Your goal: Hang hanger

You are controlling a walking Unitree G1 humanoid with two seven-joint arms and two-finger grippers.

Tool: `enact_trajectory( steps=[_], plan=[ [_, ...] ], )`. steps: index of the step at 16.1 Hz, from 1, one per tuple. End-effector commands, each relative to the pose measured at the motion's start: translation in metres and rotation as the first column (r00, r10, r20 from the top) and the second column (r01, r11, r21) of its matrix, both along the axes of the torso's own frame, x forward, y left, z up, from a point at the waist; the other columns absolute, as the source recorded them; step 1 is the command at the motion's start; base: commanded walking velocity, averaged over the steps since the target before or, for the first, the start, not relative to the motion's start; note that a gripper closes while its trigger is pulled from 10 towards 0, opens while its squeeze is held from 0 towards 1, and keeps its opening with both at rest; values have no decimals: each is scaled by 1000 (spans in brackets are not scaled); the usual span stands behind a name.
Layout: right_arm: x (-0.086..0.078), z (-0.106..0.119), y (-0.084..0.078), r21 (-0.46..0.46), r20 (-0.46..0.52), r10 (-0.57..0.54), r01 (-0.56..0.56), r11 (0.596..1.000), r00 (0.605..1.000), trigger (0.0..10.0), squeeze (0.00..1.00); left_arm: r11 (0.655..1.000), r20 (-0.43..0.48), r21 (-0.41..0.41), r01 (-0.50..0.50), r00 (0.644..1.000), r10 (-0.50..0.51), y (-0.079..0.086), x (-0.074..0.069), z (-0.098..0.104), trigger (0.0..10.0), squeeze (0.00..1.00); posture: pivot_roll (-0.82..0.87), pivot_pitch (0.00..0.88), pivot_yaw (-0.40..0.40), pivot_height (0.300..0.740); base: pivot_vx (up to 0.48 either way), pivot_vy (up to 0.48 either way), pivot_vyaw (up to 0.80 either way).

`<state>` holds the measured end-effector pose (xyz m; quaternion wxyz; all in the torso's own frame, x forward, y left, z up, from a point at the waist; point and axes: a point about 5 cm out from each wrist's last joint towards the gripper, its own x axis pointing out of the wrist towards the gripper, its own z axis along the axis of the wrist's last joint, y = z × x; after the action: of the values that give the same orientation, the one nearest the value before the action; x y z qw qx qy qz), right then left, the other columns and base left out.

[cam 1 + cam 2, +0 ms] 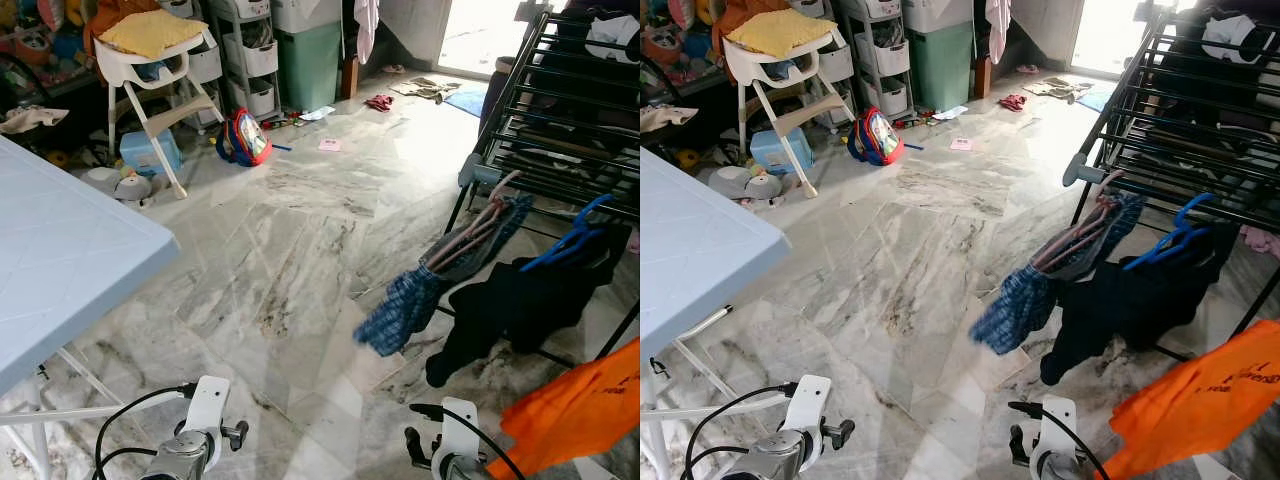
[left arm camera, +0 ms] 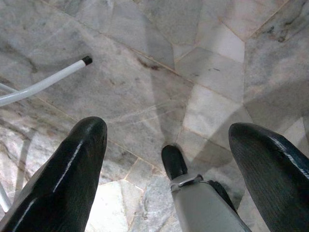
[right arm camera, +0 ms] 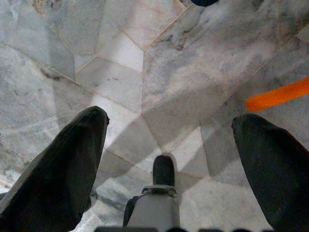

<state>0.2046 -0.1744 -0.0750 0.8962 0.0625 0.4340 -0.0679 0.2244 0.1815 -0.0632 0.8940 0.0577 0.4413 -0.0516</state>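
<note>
Hanger (image 1: 572,236), blue, hangs on rack (image 1: 560,110), well ahead of right end effector (image 3: 166,145). Both end effectors wide, empty, over floor (image 1: 300,250); left end effector (image 2: 169,154) by desk (image 1: 60,250).

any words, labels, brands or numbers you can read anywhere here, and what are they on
No text here can be read for certain.
Orange cloth garment at the black metal drying rack: a line of dark print shows near its upper edge, too small and blurred to read.
Red and blue child's backpack on the marble floor: a colourful picture, no legible words.
Pink paper card on the floor: too small to tell.
</note>
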Motion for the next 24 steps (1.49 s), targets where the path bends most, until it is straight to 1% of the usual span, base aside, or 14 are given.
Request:
enact_trajectory(
  steps=[1,4,5,8,10,11,13,15,16,19,20,22,23,24],
  plan=[
    [17,8,7,-71,-30,129,-131,989,991,10000,0,997,113,1,-77,991,77,-14,21,13,10000,0,169,108,-38,740,0,0,0],
    [17,8,8,-77,-32,133,-135,988,991,10000,0,998,103,5,-68,992,67,-14,20,12,10000,0,168,108,-36,740,0,0,0],
    [12,5,7,-84,-46,167,-170,982,985,10000,0,1000,21,11,-16,1000,16,-17,2,0,10000,0,143,102,-23,740,0,0,0],
    [11,5,7,-87,-50,173,-177,980,984,10000,0,999,-3,38,22,1000,-22,-13,-6,-5,10000,0,139,105,-19,740,0,0,0],
    [9,3,6,-93,-58,176,-181,979,983,10000,0,997,-30,67,48,999,-46,-4,-17,-10,10000,0,138,110,-15,740,0,0,0],
    [7,2,5,-97,-63,180,-185,978,982,10000,0,996,-52,71,50,998,-46,2,-26,-15,10000,0,141,115,-14,740,0,0,0],
    [5,1,4,-102,-66,178,-184,978,982,10000,0,995,-66,85,43,997,-38,8,-34,-17,10000,0,145,120,-12,740,0,0,0],
    [6,2,3,-109,-60,180,-185,977,982,10000,0,996,-62,91,-19,998,25,15,-37,-18,10000,0,150,124,-9,740,0,0,0],
    [8,3,3,-115,-50,179,-184,976,983,10000,0,991,-53,129,-41,997,48,21,-38,-18,10000,0,150,124,-9,740,0,0,0],
    [20,11,3,-135,12,190,-187,973,982,10000,0,968,8,211,-137,990,139,36,-39,-14,10000,0,161,133,-5,740,0,0,0],
    [30,18,4,-159,64,223,-211,965,973,10000,0,957,43,246,-157,988,151,42,-35,-11,10000,0,163,138,-4,740,0,0,0],
    [44,29,7,-135,153,224,-204,970,963,10000,0,952,98,275,-132,989,109,46,-25,-3,10000,0,159,148,-4,740,0,0,0],
    [52,36,8,-114,209,219,-199,973,953,10000,0,946,144,299,-127,986,87,64,-18,6,10000,0,154,155,-3,740,0,0,0],
    [58,42,7,-123,254,224,-198,972,941,10000,0,951,199,281,-129,977,74,71,-8,16,10000,0,148,160,-3,740,0,0,0]
  ],
)
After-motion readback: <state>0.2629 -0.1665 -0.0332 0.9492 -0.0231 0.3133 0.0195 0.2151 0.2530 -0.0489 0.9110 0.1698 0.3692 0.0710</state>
